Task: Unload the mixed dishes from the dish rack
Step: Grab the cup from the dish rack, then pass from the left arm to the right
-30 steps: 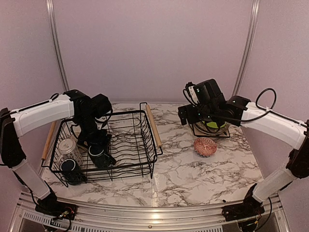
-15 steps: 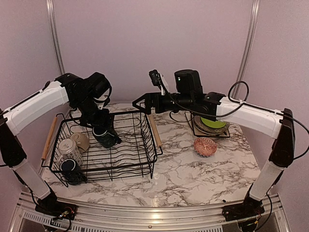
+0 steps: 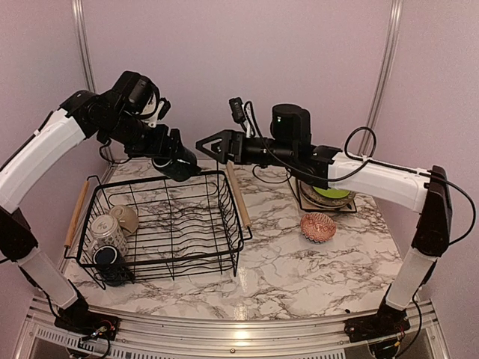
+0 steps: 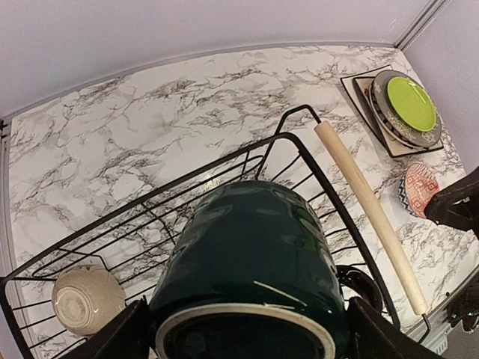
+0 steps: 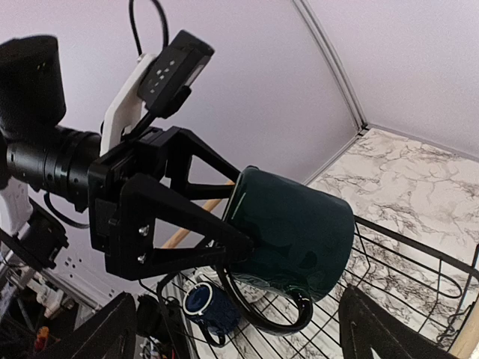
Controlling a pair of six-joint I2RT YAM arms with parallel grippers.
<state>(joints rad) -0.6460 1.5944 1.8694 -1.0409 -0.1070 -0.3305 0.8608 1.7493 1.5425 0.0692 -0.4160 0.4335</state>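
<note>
Dark-green mug (image 4: 251, 247), clamped by left gripper (image 3: 171, 155) above far side of dish rack (image 3: 179, 268), gripping fingers cropped at left wrist view's edge; right gripper (image 3: 203, 143) spread wide, empty, just beside mug.

The left pincer (image 5: 238, 213), black with triangular fingers, reaches in from the left and clamps the base end of a dark teal mug (image 5: 299, 228). The mug is held in the air, tipped on its side with its open end toward the right and its handle loop pointing down. Beneath it lies the dish rack (image 5: 419, 263), with a dark-blue mug (image 5: 203, 303) inside and a wooden handle (image 5: 196, 222) behind. The marble table (image 5: 419, 176) shows at right. The right pincer (image 5: 236, 321) has its fingers (image 5: 93, 333) spread wide in the lower corners.
</note>
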